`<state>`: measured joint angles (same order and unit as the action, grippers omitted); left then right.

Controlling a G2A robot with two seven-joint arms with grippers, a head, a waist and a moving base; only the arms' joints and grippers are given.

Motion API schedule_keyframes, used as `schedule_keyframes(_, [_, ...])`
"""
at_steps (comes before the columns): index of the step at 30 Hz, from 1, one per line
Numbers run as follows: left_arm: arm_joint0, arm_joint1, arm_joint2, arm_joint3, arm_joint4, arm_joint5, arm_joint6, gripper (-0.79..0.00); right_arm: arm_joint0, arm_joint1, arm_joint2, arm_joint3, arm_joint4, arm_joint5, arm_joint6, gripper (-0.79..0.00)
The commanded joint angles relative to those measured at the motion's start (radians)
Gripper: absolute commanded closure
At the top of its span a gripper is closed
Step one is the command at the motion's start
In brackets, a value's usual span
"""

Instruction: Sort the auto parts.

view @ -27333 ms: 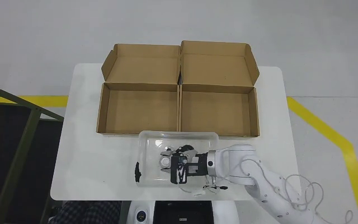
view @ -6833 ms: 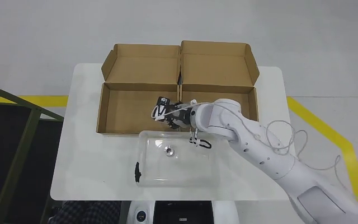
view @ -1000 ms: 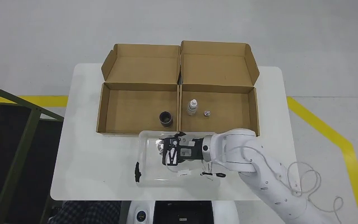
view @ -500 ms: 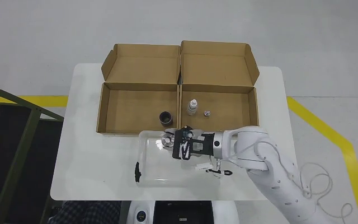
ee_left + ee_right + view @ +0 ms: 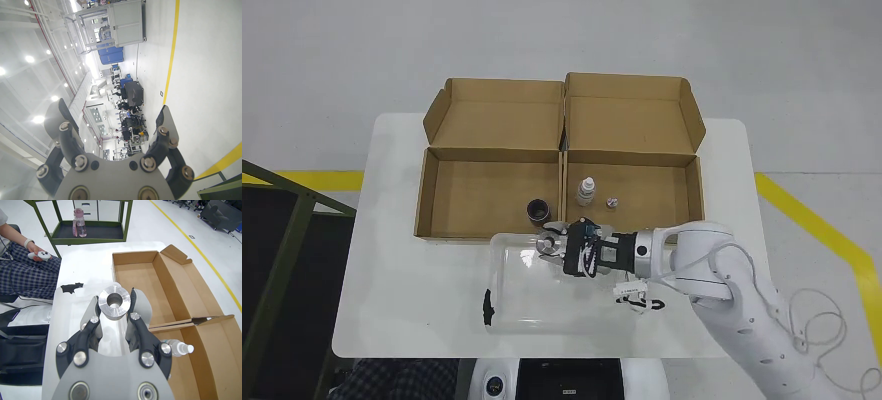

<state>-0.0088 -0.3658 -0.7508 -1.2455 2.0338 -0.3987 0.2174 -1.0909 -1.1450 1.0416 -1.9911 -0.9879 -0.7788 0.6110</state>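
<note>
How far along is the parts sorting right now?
Done: a black ring lies in the left box; a white bottle and small metal piece in the right box. In hand: the right gripper holds a metal bushing over the clear tray. Left: boxing it.

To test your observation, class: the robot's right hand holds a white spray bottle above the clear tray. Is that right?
Not quite. The right hand holds a silver metal ring above the clear tray; the right wrist view shows it. The white spray bottle sits in a cardboard box.
</note>
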Motion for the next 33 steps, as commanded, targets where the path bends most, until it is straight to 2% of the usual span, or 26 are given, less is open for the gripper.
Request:
schedule_keyframes(1, [0.0, 0.0, 0.0, 0.0, 0.0, 0.0, 0.0, -0.785, 0.002, 0.001, 0.002, 0.003, 0.006, 0.0, -0.006, 0.0])
schedule_keyframes(15, [0.0, 0.0, 0.0, 0.0, 0.0, 0.0, 0.0, -0.785, 0.069, -0.005, -0.041, 0.068, -0.012, 0.038, -0.024, 0.0])
schedule_keyframes(23, [0.0, 0.0, 0.0, 0.0, 0.0, 0.0, 0.0, -0.785, 0.179, -0.029, -0.11, 0.153, -0.046, 0.11, -0.027, 0.0])
schedule_keyframes(33, [0.0, 0.0, 0.0, 0.0, 0.0, 0.0, 0.0, -0.785, 0.344, -0.079, -0.225, 0.29, -0.053, 0.211, -0.007, 0.0])
